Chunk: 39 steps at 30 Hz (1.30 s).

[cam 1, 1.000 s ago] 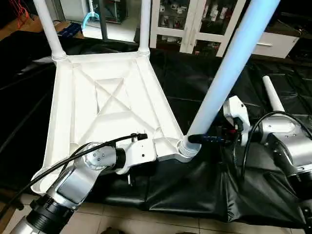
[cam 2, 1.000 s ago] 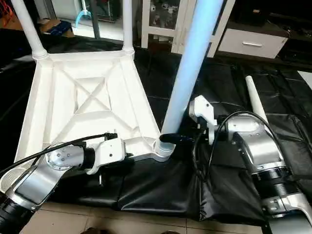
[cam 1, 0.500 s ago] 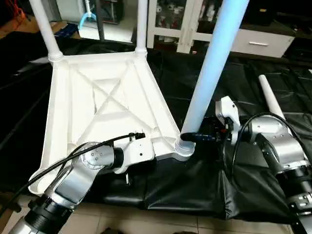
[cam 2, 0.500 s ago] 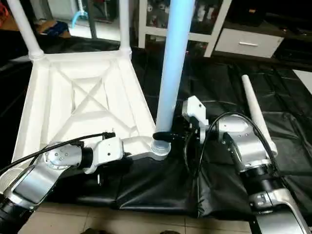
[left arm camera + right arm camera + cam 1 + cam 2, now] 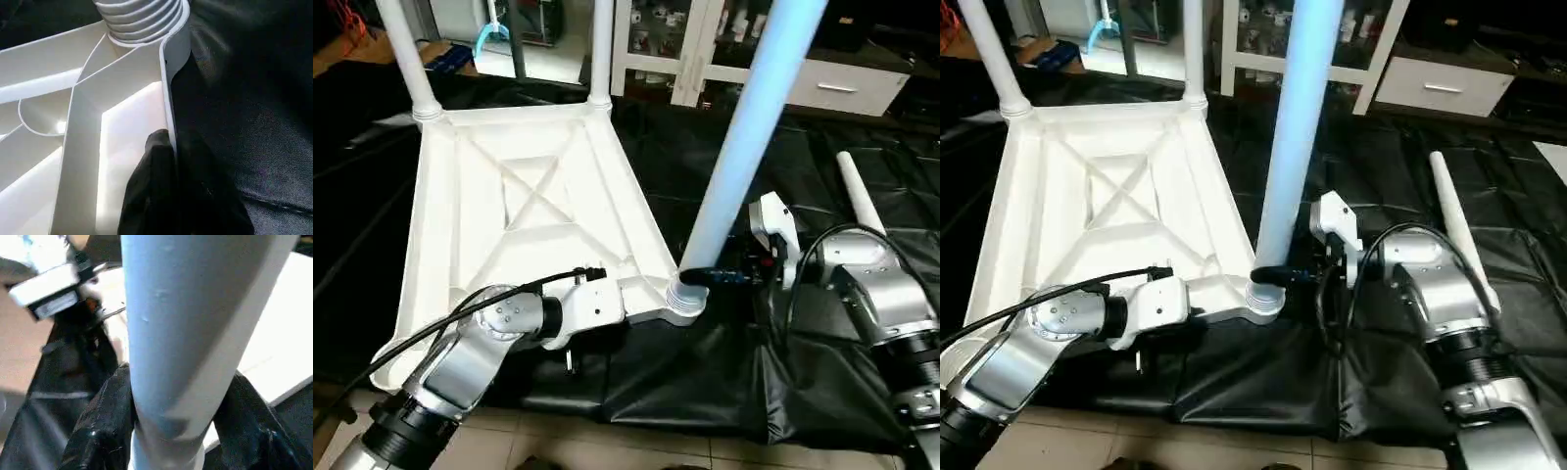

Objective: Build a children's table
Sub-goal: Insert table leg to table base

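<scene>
Black sheeting covers the floor under the upturned table top (image 5: 524, 211). Left hand (image 5: 171, 161) pinches its near rim; right hand (image 5: 1278, 274) clasps the leaning third leg (image 5: 744, 147) at the near-right socket (image 5: 685, 299). Tilted, it could jam, or lever the top loose. Fourth leg (image 5: 855, 192) lies nearby.

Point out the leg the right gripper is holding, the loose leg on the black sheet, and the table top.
held leg (image 5: 734, 166), left eye view, mid shaft
loose leg (image 5: 856, 199), left eye view, mid shaft
table top (image 5: 533, 191), left eye view, ribbed underside centre
</scene>
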Tool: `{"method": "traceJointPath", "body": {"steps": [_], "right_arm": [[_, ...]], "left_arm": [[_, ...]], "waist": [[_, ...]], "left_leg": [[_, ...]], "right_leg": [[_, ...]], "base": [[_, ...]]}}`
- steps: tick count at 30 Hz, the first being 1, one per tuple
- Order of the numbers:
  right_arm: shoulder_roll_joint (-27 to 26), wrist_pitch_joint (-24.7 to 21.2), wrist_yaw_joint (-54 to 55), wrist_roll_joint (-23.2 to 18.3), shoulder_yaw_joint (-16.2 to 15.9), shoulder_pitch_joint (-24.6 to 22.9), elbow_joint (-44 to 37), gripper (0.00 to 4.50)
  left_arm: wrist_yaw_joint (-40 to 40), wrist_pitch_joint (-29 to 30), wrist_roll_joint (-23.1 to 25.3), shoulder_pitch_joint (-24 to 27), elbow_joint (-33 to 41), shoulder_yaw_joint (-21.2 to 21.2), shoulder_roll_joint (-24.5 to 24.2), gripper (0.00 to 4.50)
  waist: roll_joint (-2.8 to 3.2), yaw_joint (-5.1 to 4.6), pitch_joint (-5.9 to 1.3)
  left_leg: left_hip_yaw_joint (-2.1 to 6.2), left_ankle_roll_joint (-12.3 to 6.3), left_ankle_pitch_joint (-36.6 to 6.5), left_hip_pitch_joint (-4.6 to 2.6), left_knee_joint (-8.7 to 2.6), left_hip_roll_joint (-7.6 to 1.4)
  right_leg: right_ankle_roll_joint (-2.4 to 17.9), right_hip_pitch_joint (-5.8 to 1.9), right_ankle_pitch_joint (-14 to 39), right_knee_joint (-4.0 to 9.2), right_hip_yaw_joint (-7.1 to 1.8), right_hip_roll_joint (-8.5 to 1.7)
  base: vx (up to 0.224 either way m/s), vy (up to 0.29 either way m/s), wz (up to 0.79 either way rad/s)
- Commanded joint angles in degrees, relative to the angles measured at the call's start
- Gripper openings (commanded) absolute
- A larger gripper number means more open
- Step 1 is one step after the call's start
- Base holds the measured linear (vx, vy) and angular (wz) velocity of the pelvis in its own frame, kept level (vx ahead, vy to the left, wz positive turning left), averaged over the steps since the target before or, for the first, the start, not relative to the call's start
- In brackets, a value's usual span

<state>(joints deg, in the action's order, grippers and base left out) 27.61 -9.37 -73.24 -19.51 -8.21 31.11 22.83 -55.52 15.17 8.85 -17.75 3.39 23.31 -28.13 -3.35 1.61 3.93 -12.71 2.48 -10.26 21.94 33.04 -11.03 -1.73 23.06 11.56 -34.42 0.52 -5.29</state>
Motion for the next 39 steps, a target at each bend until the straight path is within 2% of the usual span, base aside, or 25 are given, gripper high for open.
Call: {"method": "traceJointPath", "body": {"steps": [1,4,9,14,24,26,31,32,39], "right_arm": [[-0.15,-2.85,3.1,2.42,-1.46,-1.9,3.1,1.82],[0.3,-3.35,3.53,2.88,-1.42,-2.76,3.16,1.82],[1.06,-3.8,4.76,3.25,-0.02,-4.62,3.38,1.82],[2.31,-4.52,5.9,2.37,1.55,-7.91,1.27,1.82],[3.97,-6.12,7.36,1.21,4.05,-14.3,-3.64,1.82],[4.24,-6.44,7.34,1.23,3.71,-15.17,-4.68,1.82],[4.81,-7.27,6.77,1.73,1.91,-16.14,-7.12,1.82],[5.12,-7.51,5.8,2.42,0.4,-16.27,-8.56,1.82],[5.67,-8.55,2.37,4.13,-4.39,-14.19,-11.22,1.82]], "left_arm": [[-1.22,-0.88,-1.74,1.61,-0.2,2.7,1.38,0.0],[-1.18,-0.77,-1.71,1.64,-0.18,2.68,1.38,0.0],[-1.19,-0.71,-1.68,1.72,-0.14,2.62,1.39,0.0],[-1.1,-0.69,-1.66,1.68,-0.26,2.66,1.44,0.0],[-1.13,-0.83,-1.73,1.66,-0.48,2.49,1.25,0.0],[-1.23,-0.86,-1.75,1.63,-0.52,2.49,1.23,0.0],[-1.4,-0.87,-1.78,1.53,-0.6,2.49,1.24,0.0],[-1.42,-0.85,-1.76,1.52,-0.59,2.5,1.23,0.0],[-1.38,-0.55,-1.82,1.61,-0.35,2.58,1.2,0.0]], "waist": [[-0.44,-0.15,-1.64],[-0.45,-0.16,-1.6],[-0.46,-0.07,-1.65],[-0.48,-0.03,-1.57],[-0.41,0.23,-1.69],[-0.24,0.39,-1.76],[-0.3,0.61,-1.78],[-0.23,0.69,-1.8],[-0.45,0.63,-1.61]], "left_leg": [[1.56,-2.12,-15.86,-1.35,-4.33,-2.58],[1.61,-1.35,-16.81,-1.41,-4.41,-2.59],[1.5,-1.59,-15.99,-1.35,-4.4,-2.56],[1.63,-1.02,-17.79,-1.37,-4.61,-2.62],[1.53,-1.89,-16.08,-1.36,-4.63,-2.65],[1.51,-1.76,-15.99,-1.45,-4.63,-2.67],[1.4,-2.42,-14.29,-1.35,-4.55,-2.61],[1.41,-2.49,-14.13,-1.38,-4.56,-2.62],[1.43,-2.28,-14.74,-1.33,-4.63,-2.66]], "right_leg": [[11.76,-0.63,16.3,4.53,-1.35,-1.95],[10.8,-0.46,17.42,4.69,-1.41,-2.0],[10.99,-0.48,15.31,4.59,-1.45,-1.91],[10.17,-0.35,17.61,4.89,-1.49,-1.98],[10.19,-0.46,15.28,4.87,-1.46,-1.92],[10.28,-0.48,14.5,4.82,-1.47,-1.89],[10.53,-0.71,12.39,4.67,-1.44,-1.89],[10.55,-0.74,12.29,4.65,-1.41,-1.89],[9.9,-0.64,14.41,4.8,-1.44,-1.99]], "base": [[0.0,0.0,0.0],[0.0,0.0,0.0],[0.0,0.0,0.0],[0.0,0.0,0.0],[0.0,0.0,0.0],[0.0,0.0,0.0],[0.0,0.0,0.0],[0.0,0.0,0.0],[0.0,0.0,0.0]]}}
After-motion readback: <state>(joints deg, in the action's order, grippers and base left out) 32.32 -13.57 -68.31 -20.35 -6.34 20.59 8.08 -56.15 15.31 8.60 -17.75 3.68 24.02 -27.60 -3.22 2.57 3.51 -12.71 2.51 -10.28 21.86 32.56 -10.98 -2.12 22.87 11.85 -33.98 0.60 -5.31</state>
